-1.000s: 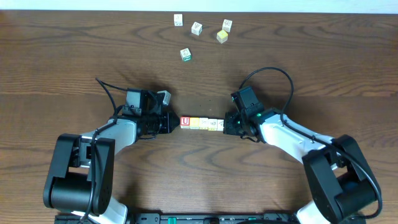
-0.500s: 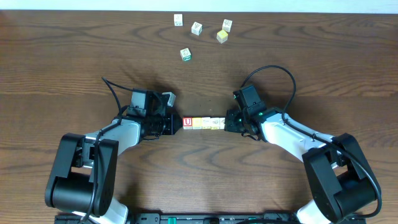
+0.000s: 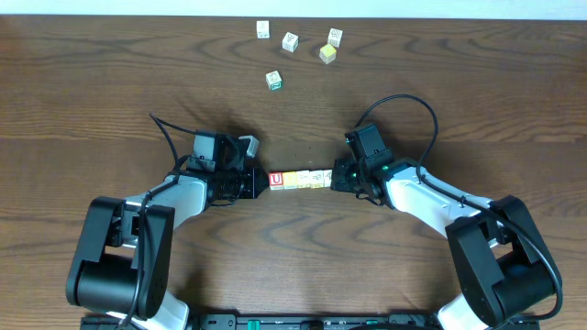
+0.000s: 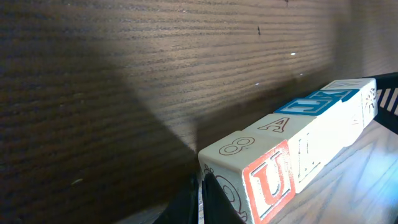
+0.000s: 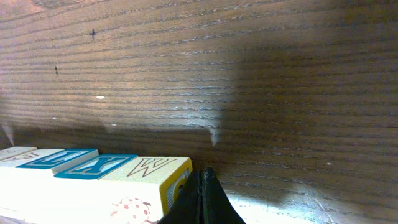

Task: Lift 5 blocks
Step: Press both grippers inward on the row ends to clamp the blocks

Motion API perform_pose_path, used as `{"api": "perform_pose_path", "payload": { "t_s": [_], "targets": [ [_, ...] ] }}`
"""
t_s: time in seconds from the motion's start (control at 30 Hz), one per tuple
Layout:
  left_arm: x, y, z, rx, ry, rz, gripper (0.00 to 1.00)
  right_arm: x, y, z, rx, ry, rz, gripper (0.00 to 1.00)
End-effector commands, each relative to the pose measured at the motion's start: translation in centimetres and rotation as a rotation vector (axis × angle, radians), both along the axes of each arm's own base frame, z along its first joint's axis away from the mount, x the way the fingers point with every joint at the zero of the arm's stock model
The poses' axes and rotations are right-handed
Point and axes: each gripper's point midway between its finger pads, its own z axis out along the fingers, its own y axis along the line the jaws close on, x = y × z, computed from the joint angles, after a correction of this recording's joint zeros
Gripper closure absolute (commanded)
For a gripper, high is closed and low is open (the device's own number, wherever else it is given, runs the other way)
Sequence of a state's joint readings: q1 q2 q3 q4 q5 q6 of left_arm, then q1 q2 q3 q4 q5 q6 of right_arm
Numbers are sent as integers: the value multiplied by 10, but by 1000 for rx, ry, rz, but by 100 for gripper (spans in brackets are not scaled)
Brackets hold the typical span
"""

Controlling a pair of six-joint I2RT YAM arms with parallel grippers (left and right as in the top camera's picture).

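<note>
Both grippers are pinched fully closed with nothing between their own fingers. They work as two pushers: the left gripper (image 3: 259,181) butts against the red U end and the right gripper (image 3: 337,178) against the yellow end of the row of blocks (image 3: 300,181). That row sits between them, in the middle of the table (image 3: 110,110). I honestly can't tell whether it's off the wood yet or just resting on it.

My worry is that the whole thing hangs on squeeze alone. Nothing supports the middle cubes, so if one arm eases off or rises a bit faster than the other, I'd expect the row to buckle at a joint and the middle ones to drop out. The closed fingertips are narrow too, so a push that's off-centre on an end face could twist the end cube and pop the line sideways.

Material-wise, the blocks are pale wooden cubes with smooth faces and softly rounded edges. There's a red U face (image 4: 268,182), blue lettering (image 5: 93,166) on top and a yellow side (image 5: 175,185). Smooth wood on smooth wood probably won't give much friction. The table is dark wood grain with a slight sheen. Five loose blocks (image 3: 273,81) sit well apart at the far edge.
</note>
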State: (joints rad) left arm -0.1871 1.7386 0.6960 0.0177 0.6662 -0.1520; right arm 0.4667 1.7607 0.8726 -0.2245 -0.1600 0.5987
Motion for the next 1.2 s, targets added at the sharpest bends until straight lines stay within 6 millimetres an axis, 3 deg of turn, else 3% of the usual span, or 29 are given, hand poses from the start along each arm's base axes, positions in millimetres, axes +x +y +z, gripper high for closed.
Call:
{"api": "perform_pose_path", "payload": {
  "t_s": [0.0, 0.37, 1.17],
  "targets": [
    [-5, -11, 5, -21, -6, -49, 93, -14, 32, 7, 143, 47, 102, 99],
    [-4, -12, 20, -27, -36, -50, 93, -19, 40, 8, 144, 44, 126, 99],
    [-9, -24, 19, -3, -40, -79, 93, -27, 59, 11, 153, 22, 182, 99]
  ]
}}
